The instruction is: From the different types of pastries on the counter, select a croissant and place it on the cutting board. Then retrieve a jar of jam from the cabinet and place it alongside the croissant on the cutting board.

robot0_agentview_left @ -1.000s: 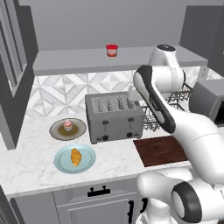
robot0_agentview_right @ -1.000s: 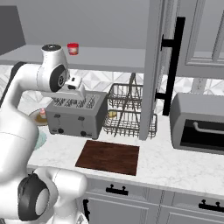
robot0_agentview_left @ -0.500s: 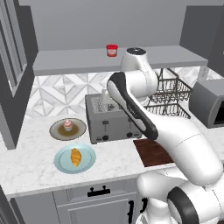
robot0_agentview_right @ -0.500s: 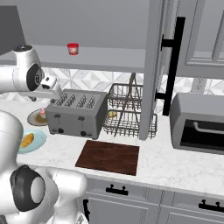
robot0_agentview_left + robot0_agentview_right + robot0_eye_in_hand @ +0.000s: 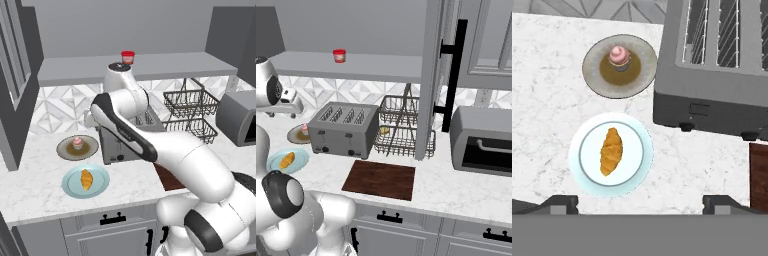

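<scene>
Flat, even rendered light, moderately bright, no clear single source. Soft shadows only: faint dark patch under the toaster [image 5: 712, 75] in hand view, dim zone beneath the shelf [image 5: 135, 67] along the backsplash. No glare or hotspots on the counter [image 5: 547, 90]; marble veining reads clean. Mild specular sheen on the white arm [image 5: 175, 150]. All three views sharp, no motion blur, no depth-of-field falloff. Low resolution gives jagged edges on the dish rack [image 5: 401, 125] wires. No visible edge distortion.
</scene>
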